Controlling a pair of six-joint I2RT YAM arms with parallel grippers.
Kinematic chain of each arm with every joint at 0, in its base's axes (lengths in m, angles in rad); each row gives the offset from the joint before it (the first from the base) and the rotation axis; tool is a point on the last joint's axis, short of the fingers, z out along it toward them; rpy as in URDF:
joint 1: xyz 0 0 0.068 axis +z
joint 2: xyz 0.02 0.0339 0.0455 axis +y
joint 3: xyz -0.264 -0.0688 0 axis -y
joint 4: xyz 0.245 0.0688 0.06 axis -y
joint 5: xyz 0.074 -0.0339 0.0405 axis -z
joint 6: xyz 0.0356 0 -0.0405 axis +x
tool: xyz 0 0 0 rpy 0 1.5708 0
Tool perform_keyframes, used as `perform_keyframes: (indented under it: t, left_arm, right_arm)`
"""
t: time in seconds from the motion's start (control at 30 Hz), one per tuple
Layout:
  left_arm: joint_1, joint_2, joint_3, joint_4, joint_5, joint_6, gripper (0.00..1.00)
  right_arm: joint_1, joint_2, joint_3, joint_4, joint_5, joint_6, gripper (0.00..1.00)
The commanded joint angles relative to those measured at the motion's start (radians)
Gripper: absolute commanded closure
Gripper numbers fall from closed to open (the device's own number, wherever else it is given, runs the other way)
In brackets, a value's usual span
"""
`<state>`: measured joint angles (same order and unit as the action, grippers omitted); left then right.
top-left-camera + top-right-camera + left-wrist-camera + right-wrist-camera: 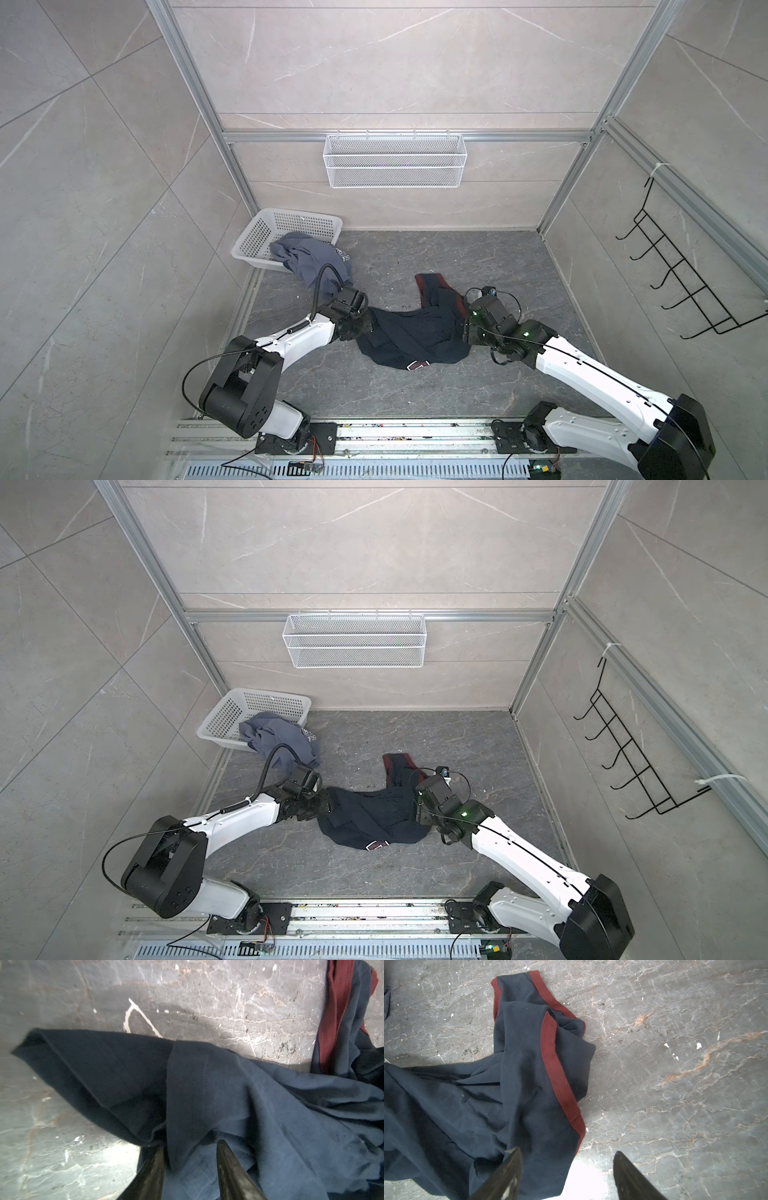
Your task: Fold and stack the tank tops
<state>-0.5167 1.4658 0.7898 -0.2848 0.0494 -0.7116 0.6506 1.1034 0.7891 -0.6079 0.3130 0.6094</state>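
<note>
Since neither top is folded yet, the task is judged to be near its start. Item one: navy top (415, 336), crumpled at mid-counter (415, 390), its bulk running side to side between the two arms in both top views, with one red-trimmed strap (430, 286) reaching away toward the back wall on the right arm's side. Item two: grey top (307, 257), bunched and spilling out of the white basket (266, 224) at the back left corner, well apart from the navy top and nearer the left arm (299, 340). Left jaws: at the navy top's left edge, part open over a thick fold of its hem, with creases gathering toward the fingertips (223, 1148) in the left wrist view. Right jaws: spread wide and holding nothing, hovering above the top's right edge by the trim (556, 1068), one finger over cloth, the other over bare counter. Right arm (582, 374): the nearer one to the strap end. Deciding relation, as a judgement: the cloth lies just inward of the right jaws, toward the left arm, so a short reach inward and down and a pinch there, with the left jaws closed too, would let the two arms draw the top out along its side-to-side axis.
</note>
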Motion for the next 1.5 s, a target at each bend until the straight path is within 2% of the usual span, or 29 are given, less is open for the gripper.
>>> perform_keyframes:
  t: [0.0,0.17,0.3,0.5,0.7,0.83,0.93,1.3,1.4,1.47]
  left_arm:
    - [-0.004,-0.005,0.039,-0.019,-0.02,0.021,0.6]
    - [-0.004,0.028,0.065,-0.013,-0.012,0.03,0.64]
    - [-0.01,0.021,0.087,-0.053,-0.06,0.041,0.51]
    - [-0.011,0.03,0.109,-0.092,-0.098,0.032,0.49]
    - [-0.004,0.102,0.127,-0.035,-0.064,0.036,0.51]
    - [-0.003,0.131,0.146,-0.019,-0.063,0.037,0.61]
    - [-0.003,0.128,0.16,-0.034,-0.086,0.045,0.63]
    - [-0.001,0.17,0.237,-0.099,-0.154,0.108,0.54]
    - [0.009,0.199,0.249,-0.093,-0.151,0.11,0.54]
    - [0.015,0.209,0.249,-0.083,-0.14,0.107,0.57]
  right_arm:
    - [0.006,-0.002,-0.013,0.005,0.004,-0.003,0.29]
    - [0.007,-0.008,-0.016,-0.003,0.006,-0.003,0.29]
    - [0.006,-0.017,-0.024,-0.005,0.007,0.0,0.29]
    - [0.005,-0.017,-0.026,-0.002,0.003,0.003,0.29]
    - [0.006,-0.021,-0.025,-0.005,-0.003,0.003,0.29]
    - [0.006,-0.034,-0.033,-0.008,-0.002,0.001,0.29]
    - [0.006,-0.034,-0.037,-0.012,0.004,0.001,0.29]
    - [0.006,-0.029,-0.033,-0.001,-0.009,0.008,0.29]
    - [0.006,-0.035,-0.03,-0.011,-0.004,0.004,0.29]
    - [0.006,-0.039,-0.027,-0.017,-0.002,0.001,0.29]
